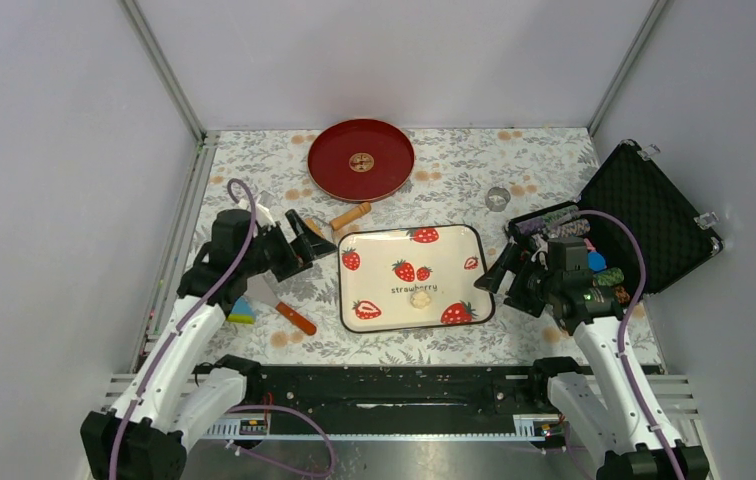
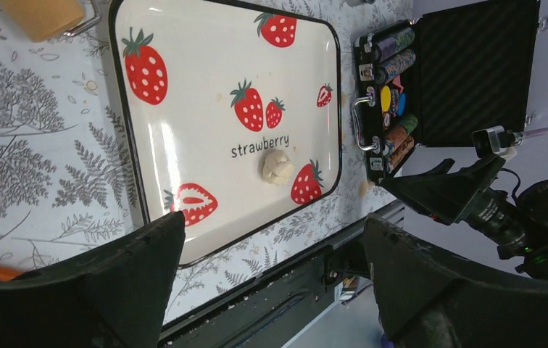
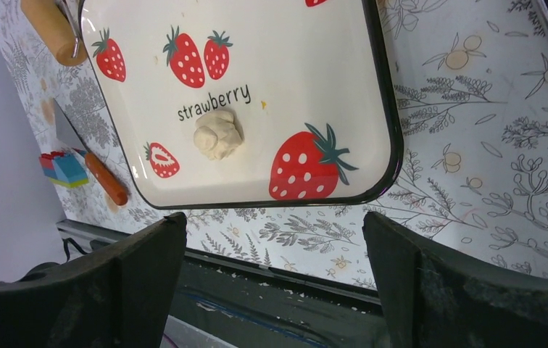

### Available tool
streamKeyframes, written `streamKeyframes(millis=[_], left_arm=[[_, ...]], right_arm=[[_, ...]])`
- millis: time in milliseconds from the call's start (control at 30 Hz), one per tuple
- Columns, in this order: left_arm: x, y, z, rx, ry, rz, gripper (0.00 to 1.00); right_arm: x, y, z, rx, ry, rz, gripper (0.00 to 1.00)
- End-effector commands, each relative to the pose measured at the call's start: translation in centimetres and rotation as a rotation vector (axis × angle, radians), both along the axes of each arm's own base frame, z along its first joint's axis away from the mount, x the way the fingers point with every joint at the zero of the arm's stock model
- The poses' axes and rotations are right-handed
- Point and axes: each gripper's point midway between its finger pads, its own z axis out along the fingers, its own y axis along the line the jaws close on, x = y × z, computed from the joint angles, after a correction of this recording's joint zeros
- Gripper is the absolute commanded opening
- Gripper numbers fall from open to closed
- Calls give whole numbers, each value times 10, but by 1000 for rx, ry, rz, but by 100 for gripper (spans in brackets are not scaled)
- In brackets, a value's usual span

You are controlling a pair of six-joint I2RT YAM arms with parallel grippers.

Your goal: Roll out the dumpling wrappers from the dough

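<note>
We see the tray (image 1: 416, 240) in the middle of the table (image 1: 554, 170), with a gripper off each short side. Its near rim runs close to the front rail; its far rim has bare cloth between it and the red plate (image 1: 361, 160). On the right, the open case (image 1: 644, 215) closes off the room behind the right gripper (image 1: 494, 275). On the left, a spatula (image 1: 289, 312) and a block (image 1: 241, 312) lie near the left arm, and the side wall stands just beyond.

The dough (image 1: 420, 297) sits on the tray's near half, under the word "strawberry" and just beside the large strawberry at the near right corner. It is a small pale lump, creased rather than flat.

The left gripper (image 1: 306, 238) hangs beside the tray's left rim with its jaws spread wide and nothing between them. A wooden piece, perhaps a rolling pin (image 1: 351, 216), lies just beyond it, at the tray's far left corner. The right gripper is also spread wide and empty, off the right rim. The dough lies well apart from both, somewhat nearer the right one
</note>
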Motion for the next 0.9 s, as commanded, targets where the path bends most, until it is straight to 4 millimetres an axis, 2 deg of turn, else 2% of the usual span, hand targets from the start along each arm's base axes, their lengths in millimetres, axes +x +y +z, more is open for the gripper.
streamKeyframes(millis=[0, 200, 333, 500, 667, 867], left_arm=[[-16, 5, -5, -33, 61, -17, 92], [-23, 33, -39, 190, 183, 14, 91], [-10, 47, -42, 313, 179, 5, 91], [23, 48, -38, 384, 185, -26, 89], [64, 41, -40, 408, 217, -41, 84], [117, 27, -58, 412, 269, -17, 76]], right_arm=[[0, 5, 11, 41, 22, -19, 99], [11, 6, 11, 7, 78, 34, 99], [23, 5, 18, -13, 72, 51, 99], [31, 8, 16, 1, 81, 42, 99], [33, 9, 2, 8, 116, 40, 99], [35, 6, -13, -14, 156, 25, 99]])
